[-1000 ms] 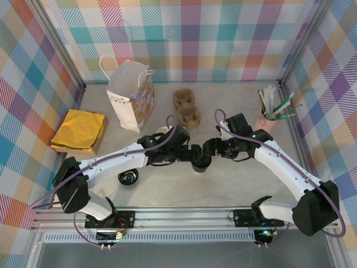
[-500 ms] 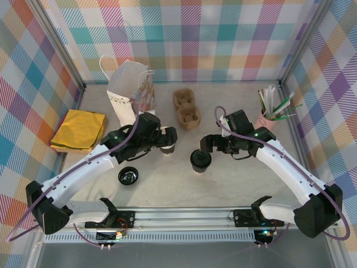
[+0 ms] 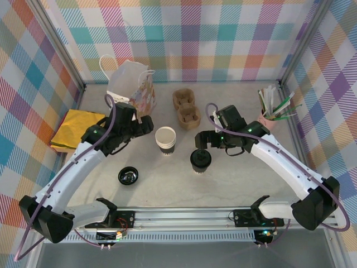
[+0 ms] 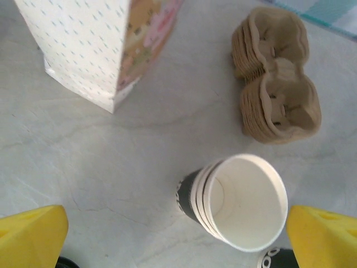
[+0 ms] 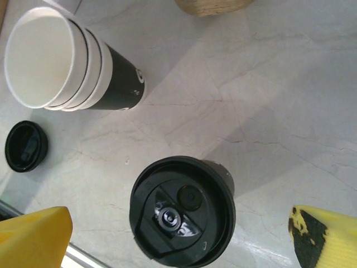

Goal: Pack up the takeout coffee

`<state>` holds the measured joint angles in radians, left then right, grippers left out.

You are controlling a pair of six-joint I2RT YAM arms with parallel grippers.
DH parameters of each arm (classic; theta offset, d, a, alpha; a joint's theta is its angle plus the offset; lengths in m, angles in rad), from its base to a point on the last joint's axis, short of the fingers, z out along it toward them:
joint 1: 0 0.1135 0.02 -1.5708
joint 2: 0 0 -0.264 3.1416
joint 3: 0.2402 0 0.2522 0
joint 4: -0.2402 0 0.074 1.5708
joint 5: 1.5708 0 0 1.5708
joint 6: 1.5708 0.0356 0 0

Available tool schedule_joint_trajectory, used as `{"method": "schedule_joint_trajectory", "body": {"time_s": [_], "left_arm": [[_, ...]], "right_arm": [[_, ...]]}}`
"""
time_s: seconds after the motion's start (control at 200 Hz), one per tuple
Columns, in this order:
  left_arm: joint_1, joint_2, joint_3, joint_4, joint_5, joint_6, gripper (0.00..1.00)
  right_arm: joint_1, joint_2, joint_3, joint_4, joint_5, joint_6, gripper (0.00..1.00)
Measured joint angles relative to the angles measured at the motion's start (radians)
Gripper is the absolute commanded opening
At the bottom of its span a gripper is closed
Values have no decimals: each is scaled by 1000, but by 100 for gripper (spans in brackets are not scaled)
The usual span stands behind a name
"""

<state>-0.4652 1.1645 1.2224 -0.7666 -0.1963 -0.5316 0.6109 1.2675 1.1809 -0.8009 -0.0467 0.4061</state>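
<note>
Here the takeout coffee [image 3: 201,160] stands lidded on the desk [image 3: 240,187], just on the near side of the right pincer [image 3: 201,139], whose jaws gape wide, gripping nothing. The stack of open cups [image 3: 165,139] sits between it and the left pincer [image 3: 144,126], which is likewise spread and empty.

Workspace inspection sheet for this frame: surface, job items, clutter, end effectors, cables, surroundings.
Surface: pale marbled tabletop, no spills seen.
Job's things: lidded coffee cup upright, centre; paper bag upright, back left; cardboard carriers stacked behind the cups.
Clutter: nested open cups; loose black lid; yellow packet; pink holder of stirrers.
End effectors: left end effector open, empty, beside the bag; right end effector open, empty, close by the lidded cup.
Cables: purple cable looped along each arm; left loop near the bag.
Surroundings: plaid walls, metal frame.
</note>
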Motion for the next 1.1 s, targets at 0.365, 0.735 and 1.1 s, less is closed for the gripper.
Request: {"method": "schedule_joint_trajectory", "body": {"time_s": [0.365,0.735,1.1], "left_arm": [[174,121,188,34,125,50,95],[162,168,96,165,339,7,94],[98,304,163,175,352,6,93]], "right_arm": [[-18,116,67,101,-22,15,68],[-156,402,198,222,-146,48,46],[-246,589,289,304,-241,92,40]]}}
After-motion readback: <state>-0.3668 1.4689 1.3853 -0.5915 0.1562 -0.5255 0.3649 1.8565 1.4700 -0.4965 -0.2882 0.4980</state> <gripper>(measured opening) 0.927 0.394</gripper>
